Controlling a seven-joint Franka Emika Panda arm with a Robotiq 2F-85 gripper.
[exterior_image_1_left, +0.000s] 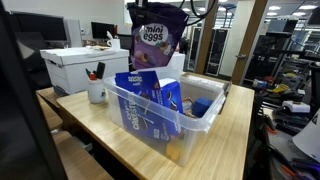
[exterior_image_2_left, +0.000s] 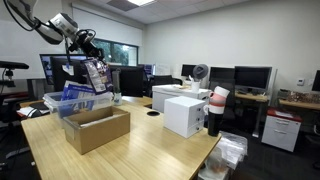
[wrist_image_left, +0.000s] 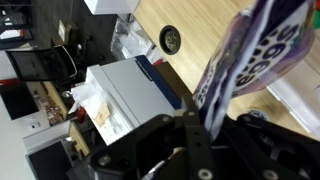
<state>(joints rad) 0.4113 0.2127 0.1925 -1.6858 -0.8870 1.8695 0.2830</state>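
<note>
A: How is the hand (wrist_image_left: 203, 128)?

B: Pinched tight on the top edge of the purple Mini Eggs bag (exterior_image_1_left: 155, 40), which hangs in the air.

A: Above what?

B: The clear bin (exterior_image_1_left: 140, 115) on the worktop (exterior_image_1_left: 225, 140) (blue packets (exterior_image_1_left: 135, 82) stand inside it). A white mug (exterior_image_1_left: 97, 93) sits beside the bin, and a white box (exterior_image_1_left: 75, 62) behind that.

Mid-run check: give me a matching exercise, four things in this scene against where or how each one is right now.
Things:
1. mini eggs bag
2. clear plastic bin
3. white mug
4. cardboard box

States:
A. holds blue packs
B. brown, open-topped, on the table
C. hangs from the shut gripper
D. holds pens

Pairs: 1-C, 2-A, 3-D, 4-B.
</note>
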